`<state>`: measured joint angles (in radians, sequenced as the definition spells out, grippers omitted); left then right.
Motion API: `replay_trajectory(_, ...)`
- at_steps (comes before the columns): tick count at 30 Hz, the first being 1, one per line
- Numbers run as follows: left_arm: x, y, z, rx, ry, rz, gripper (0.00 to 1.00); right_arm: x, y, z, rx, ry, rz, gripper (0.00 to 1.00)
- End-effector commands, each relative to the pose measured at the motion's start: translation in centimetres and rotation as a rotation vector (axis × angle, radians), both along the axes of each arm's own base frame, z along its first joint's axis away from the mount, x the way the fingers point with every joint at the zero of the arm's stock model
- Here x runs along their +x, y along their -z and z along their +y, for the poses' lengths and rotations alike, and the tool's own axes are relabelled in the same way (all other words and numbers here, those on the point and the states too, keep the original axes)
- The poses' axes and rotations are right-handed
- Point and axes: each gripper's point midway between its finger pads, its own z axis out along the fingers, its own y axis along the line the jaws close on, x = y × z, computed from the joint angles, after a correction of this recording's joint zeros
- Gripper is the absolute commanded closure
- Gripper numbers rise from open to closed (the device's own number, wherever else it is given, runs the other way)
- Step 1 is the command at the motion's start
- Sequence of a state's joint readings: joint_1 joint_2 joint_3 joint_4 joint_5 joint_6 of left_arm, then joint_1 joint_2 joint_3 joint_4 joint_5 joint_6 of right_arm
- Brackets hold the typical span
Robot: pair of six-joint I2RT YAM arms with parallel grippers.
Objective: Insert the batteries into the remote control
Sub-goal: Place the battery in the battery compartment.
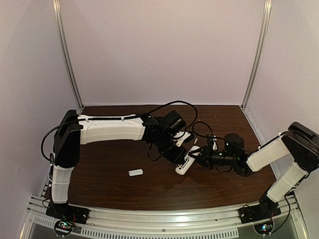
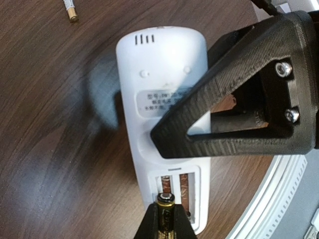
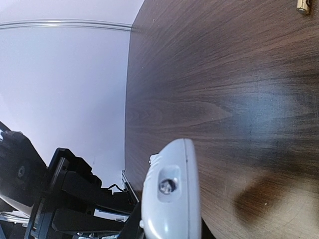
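Observation:
The white remote control [image 2: 164, 74] lies back up, its battery recess [image 2: 180, 191] open with both slots empty. My left gripper [image 2: 166, 219] is shut on a gold-and-black battery [image 2: 166, 205], whose tip is at the near end of the left slot. My right gripper [image 3: 172, 226] is shut on the remote [image 3: 172, 199], seen end-on; its black finger [image 2: 239, 99] crosses the remote's middle. A second battery [image 2: 70, 10] lies apart on the table and also shows in the right wrist view [image 3: 302, 6]. From the top, both grippers meet at the remote [image 1: 185, 162].
A small flat white cover piece [image 1: 135, 172] lies on the dark wooden table [image 1: 109, 164], left of the remote. Black cables [image 1: 199, 127] loop above both grippers. White walls with metal posts [image 1: 67, 55] close in the back and sides.

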<state>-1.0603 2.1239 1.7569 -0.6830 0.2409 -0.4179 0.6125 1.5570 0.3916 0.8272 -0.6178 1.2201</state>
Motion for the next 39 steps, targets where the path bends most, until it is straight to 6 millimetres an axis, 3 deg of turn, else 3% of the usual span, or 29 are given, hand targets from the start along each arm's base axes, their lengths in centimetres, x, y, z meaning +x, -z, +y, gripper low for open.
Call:
replay_trajectory(1,0.4,1.4,0.1,0.046,-0.024,0.007,0.96,0.1,-1.1,0.5,0.047,0.005,-0.029,1.00)
replay_trajectory(19,0.3,2.2,0.5,0.121,-0.135,0.099,0.93,0.3,-1.2,0.7,0.042,0.032,-0.049,1.00)
replay_trajectory(31,0.6,2.8,1.2,0.187,-0.173,0.099,0.80,0.4,-1.8,0.8,0.069,0.037,-0.051,1.00)
replay_trajectory(39,0.8,2.9,1.1,0.188,-0.179,0.098,0.78,0.3,-1.9,1.0,0.093,0.029,-0.045,1.00)
